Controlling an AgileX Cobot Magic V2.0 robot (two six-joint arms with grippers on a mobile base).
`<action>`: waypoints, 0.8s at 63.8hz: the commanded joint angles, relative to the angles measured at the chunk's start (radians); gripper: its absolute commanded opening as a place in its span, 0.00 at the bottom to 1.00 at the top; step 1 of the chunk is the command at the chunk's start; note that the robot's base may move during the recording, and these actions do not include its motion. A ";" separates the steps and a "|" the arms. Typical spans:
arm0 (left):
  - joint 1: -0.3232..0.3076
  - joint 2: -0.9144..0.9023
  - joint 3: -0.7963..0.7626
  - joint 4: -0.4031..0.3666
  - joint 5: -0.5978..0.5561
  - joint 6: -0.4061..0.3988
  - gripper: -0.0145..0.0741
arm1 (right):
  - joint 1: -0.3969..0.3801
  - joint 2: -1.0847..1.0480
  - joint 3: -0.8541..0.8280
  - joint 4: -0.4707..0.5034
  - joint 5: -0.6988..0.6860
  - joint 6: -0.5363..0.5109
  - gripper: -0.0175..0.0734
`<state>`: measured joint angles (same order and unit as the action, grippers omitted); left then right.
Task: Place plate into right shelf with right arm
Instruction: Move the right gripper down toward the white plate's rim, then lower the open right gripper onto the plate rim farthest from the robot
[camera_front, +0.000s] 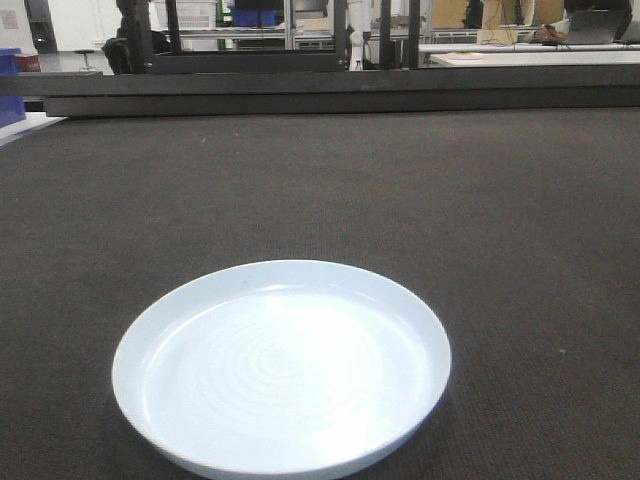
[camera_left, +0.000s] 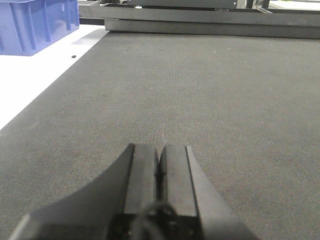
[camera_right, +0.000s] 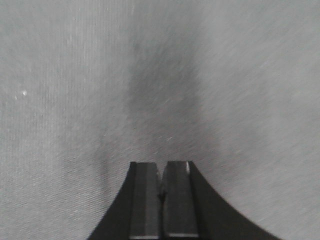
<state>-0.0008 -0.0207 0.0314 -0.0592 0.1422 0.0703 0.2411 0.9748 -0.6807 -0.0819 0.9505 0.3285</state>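
One plate (camera_front: 281, 370) (lying flat) on mat (camera_front: 500, 200).

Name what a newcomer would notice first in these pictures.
The pale plate stands out first, lying empty on the dark mat near the front view's bottom edge. Next come the left gripper and right gripper, each shut on nothing in its wrist view. A blue bin sits at the left wrist view's top-left corner.
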 joint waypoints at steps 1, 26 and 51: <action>-0.004 -0.002 0.008 -0.004 -0.087 0.003 0.11 | 0.077 0.064 -0.064 -0.041 -0.007 0.079 0.44; -0.004 -0.002 0.008 -0.004 -0.087 0.003 0.11 | 0.354 0.405 -0.295 0.039 -0.009 0.216 0.86; -0.004 -0.002 0.008 -0.004 -0.087 0.003 0.11 | 0.461 0.629 -0.466 0.040 -0.024 0.415 0.86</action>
<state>-0.0008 -0.0207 0.0314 -0.0592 0.1422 0.0703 0.6912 1.6124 -1.0982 -0.0335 0.9415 0.7318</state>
